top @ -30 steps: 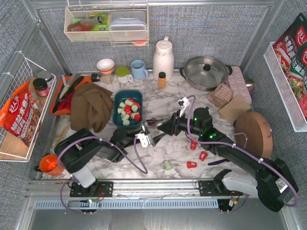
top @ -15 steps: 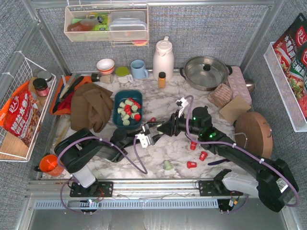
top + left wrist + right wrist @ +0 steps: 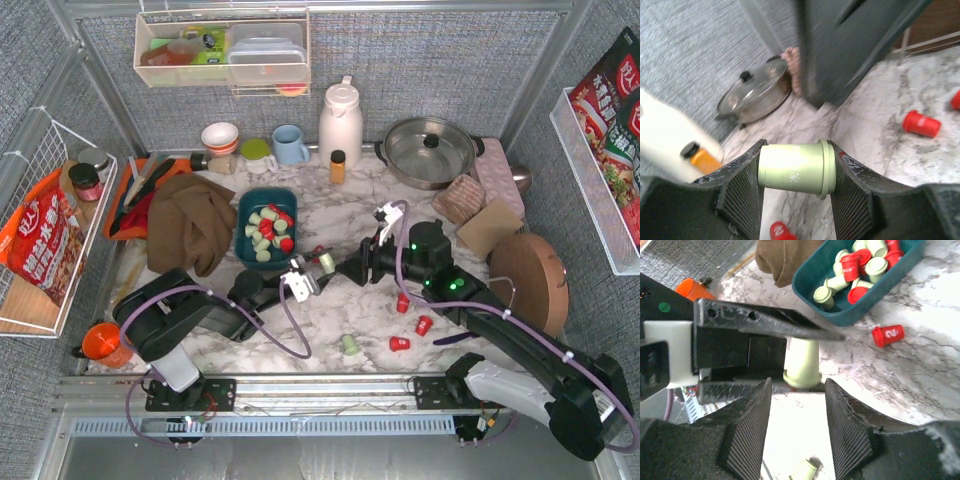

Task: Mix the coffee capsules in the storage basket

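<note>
My left gripper (image 3: 796, 150) is shut on a mint green coffee capsule (image 3: 795, 167), clamped end to end between its pads above the marble. In the top view this capsule (image 3: 325, 262) hangs just right of the storage basket (image 3: 243, 215), a teal bin holding several red and green capsules (image 3: 267, 232). My right gripper (image 3: 797, 425) stands open a short way from the same green capsule (image 3: 802, 362), touching nothing. The right wrist view also shows the basket (image 3: 860, 315) beyond it. Loose red capsules (image 3: 403, 302) and one green capsule (image 3: 350, 345) lie on the table.
A brown cloth (image 3: 190, 222) lies left of the basket. Along the back stand a white thermos (image 3: 340, 122), an amber bottle (image 3: 338, 166), a lidded pot (image 3: 430, 150), cups and bowls. An orange cup (image 3: 102, 342) is at the near left, a round wooden board (image 3: 530, 275) at the right.
My right gripper has opened off the green capsule and drawn back to the right. My left gripper has closed on that capsule and now holds it alone.
</note>
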